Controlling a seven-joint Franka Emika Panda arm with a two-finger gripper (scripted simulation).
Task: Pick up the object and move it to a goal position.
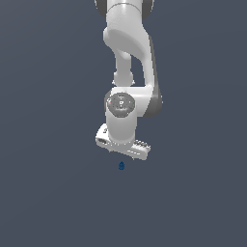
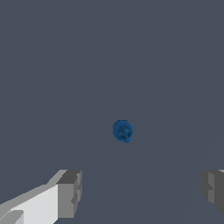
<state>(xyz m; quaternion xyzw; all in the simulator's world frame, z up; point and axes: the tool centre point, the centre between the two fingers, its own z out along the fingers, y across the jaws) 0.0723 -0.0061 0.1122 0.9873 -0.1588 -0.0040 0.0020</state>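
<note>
The exterior view shows the gripper (image 1: 122,153) hanging above the object (image 1: 121,166) — apart. Only the wrist view shows its fingers (image 2: 70,192) spread wide, holding nothing — the object (image 2: 123,131) lies beyond them.

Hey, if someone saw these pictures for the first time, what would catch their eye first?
First the big white robot arm, hanging down the middle of the exterior view against plain dark grey. Next the object, a tiny dark-blue lump just below the gripper and the only colour around. In the wrist view the object lies between and beyond the two grey fingertips, which stand wide apart, touching nothing.
</note>
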